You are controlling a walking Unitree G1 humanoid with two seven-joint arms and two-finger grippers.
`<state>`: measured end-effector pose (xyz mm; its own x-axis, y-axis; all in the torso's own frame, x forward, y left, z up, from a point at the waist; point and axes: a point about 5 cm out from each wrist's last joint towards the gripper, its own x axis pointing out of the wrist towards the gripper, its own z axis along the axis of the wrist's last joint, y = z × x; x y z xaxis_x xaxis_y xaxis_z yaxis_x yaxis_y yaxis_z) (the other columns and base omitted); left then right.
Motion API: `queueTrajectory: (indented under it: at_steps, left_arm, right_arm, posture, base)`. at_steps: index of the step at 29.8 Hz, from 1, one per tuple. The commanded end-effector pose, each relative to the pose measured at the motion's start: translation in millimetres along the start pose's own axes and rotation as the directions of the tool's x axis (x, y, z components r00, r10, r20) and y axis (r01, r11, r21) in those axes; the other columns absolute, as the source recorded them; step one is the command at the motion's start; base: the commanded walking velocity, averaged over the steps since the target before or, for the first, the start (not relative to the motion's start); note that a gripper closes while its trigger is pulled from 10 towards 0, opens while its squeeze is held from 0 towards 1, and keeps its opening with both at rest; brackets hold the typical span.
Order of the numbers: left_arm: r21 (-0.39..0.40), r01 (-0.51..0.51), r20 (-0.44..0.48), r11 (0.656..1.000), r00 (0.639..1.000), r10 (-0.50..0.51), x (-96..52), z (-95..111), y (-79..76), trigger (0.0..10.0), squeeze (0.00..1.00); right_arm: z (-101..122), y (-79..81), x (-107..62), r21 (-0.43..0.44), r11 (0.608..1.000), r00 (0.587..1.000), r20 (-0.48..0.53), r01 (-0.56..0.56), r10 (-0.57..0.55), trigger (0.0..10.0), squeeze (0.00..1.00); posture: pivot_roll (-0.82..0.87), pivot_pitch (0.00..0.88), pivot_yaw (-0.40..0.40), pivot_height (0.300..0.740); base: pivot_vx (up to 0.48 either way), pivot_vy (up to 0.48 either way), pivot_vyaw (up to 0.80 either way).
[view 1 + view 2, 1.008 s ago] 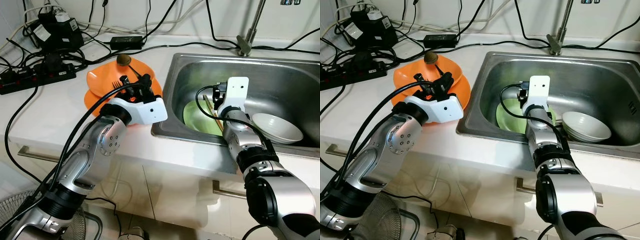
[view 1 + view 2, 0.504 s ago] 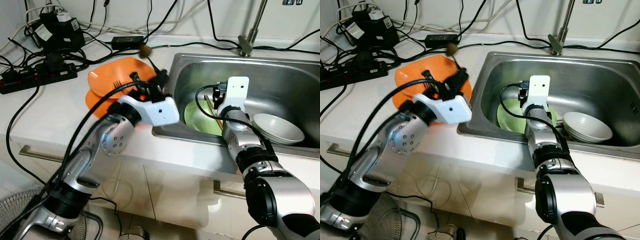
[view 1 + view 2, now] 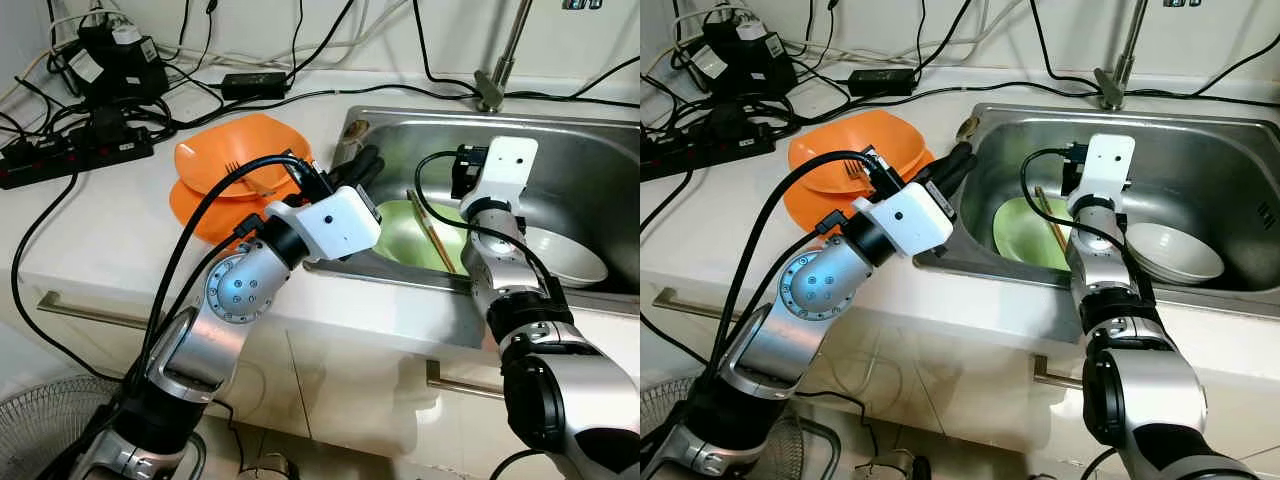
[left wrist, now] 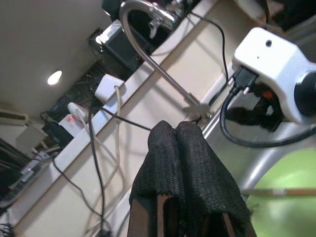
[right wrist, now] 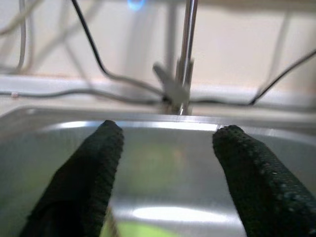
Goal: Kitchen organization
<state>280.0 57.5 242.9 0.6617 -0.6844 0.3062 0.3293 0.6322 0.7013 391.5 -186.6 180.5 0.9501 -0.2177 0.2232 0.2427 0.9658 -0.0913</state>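
In the left eye view, the left gripper [image 3: 358, 165] extends over the left rim of the sink [image 3: 560, 130] with fingers closed on a brown spoon, probably to work in the basin, where a green plate [image 3: 405, 232] carries chopsticks [image 3: 431, 231] beside a white bowl [image 3: 565, 257]; orange plates [image 3: 215, 160] holding a fork [image 3: 252, 183] sit stacked on the counter [image 3: 80, 240]. In the left wrist view, the closed fingertips [image 4: 177, 143] point toward the faucet [image 4: 148, 29]. In the right wrist view, the right gripper [image 5: 165, 163] hovers inside the basin, fingers spread apart and empty, presumably ready to take a dish.
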Motion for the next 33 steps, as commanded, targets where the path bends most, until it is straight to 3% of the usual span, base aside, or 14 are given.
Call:
queueTrajectory:
  at_steps: [1,6,8,9,10,11,12,15,18,20,23,33]
  left_arm:
    - [-0.022,-0.021,0.03,1.0,0.999,0.022,0.0,6.4,7.4,10.0,0.0]
    - [-0.135,-0.056,0.009,0.989,0.998,0.057,0.6,4.0,13.2,10.0,0.0]
    - [-0.216,-0.103,0.008,0.971,0.994,0.107,1.0,3.7,18.7,10.0,0.0]
    - [-0.238,-0.121,0.009,0.964,0.992,0.127,1.4,4.4,21.8,10.0,0.0]
    - [-0.238,-0.121,0.009,0.964,0.992,0.127,1.4,4.4,21.8,10.0,0.0]
    - [-0.261,-0.153,0.01,0.953,0.987,0.161,1.9,5.1,28.1,10.0,0.0]
    - [-0.261,-0.153,0.01,0.953,0.987,0.161,1.9,5.1,28.1,10.0,0.0]
    - [-0.251,-0.232,0.0,0.94,0.971,0.24,1.1,2.9,45.3,10.0,0.0]
    - [-0.263,-0.245,-0.003,0.933,0.967,0.254,0.9,2.1,48.9,10.0,0.0]
    - [-0.317,-0.262,-0.005,0.911,0.962,0.275,0.9,0.9,55.1,10.0,0.0]
    - [-0.346,-0.218,0.036,0.913,0.969,0.246,3.0,7.0,53.3,10.0,0.0]
    - [-0.405,-0.097,0.11,0.909,0.982,0.153,8.1,18.0,40.8,10.0,0.0]
  right_arm:
    - [7.7,1.9,0.9,-0.027,1.0,0.999,0.053,-0.011,0.012,10.0,1.0]
    - [13.2,2.9,2.4,-0.048,0.999,0.996,0.083,-0.016,0.02,10.0,1.0]
    - [20.1,9.8,2.1,-0.121,0.991,0.988,0.136,-0.063,0.079,10.0,1.0]
    - [24.6,14.0,0.9,-0.177,0.98,0.977,0.177,-0.087,0.119,10.0,0.0]
    - [24.6,14.0,0.9,-0.177,0.98,0.977,0.177,-0.087,0.119,10.0,0.0]
    - [31.4,20.1,-2.0,-0.26,0.958,0.954,0.239,-0.118,0.182,10.0,0.0]
    - [31.4,20.1,-2.0,-0.26,0.958,0.954,0.239,-0.118,0.182,10.0,0.0]
    - [38.2,24.3,-6.8,-0.369,0.921,0.916,0.313,-0.126,0.251,10.0,0.0]
    - [39.1,25.0,-7.9,-0.391,0.912,0.908,0.325,-0.126,0.265,10.0,0.0]
    - [41.5,32.4,-14.0,-0.46,0.874,0.867,0.36,-0.157,0.345,10.0,0.0]
    - [40.4,40.5,-20.8,-0.504,0.842,0.832,0.373,-0.19,0.411,10.0,0.0]
    - [40.0,52.3,-30.8,-0.519,0.823,0.787,0.397,-0.232,0.472,10.0,0.0]
  posture:
    - [0.17,0.018,0.087,0.74]
    - [0.17,0.015,0.086,0.74]
    - [0.17,0.013,0.084,0.74]
    - [0.17,0.012,0.084,0.74]
    - [0.17,0.012,0.084,0.74]
    - [0.17,0.011,0.084,0.74]
    - [0.17,0.011,0.084,0.74]
    - [0.17,0.008,0.083,0.74]
    - [0.17,0.008,0.083,0.74]
    - [0.17,0.014,0.084,0.74]
    - [0.17,0.017,0.085,0.74]
    - [0.16,0.018,0.086,0.74]
  base:
    - [0.0,0.0,0.0]
    - [0.0,0.0,0.0]
    - [0.0,0.0,0.0]
    - [0.0,0.0,0.0]
    - [0.0,0.0,0.0]
    - [0.0,0.0,0.0]
    - [0.0,0.0,0.0]
    - [0.0,0.0,0.0]
    - [0.0,0.0,0.0]
    - [0.0,0.0,0.0]
    - [0.0,0.0,0.0]
    - [0.0,0.0,0.0]
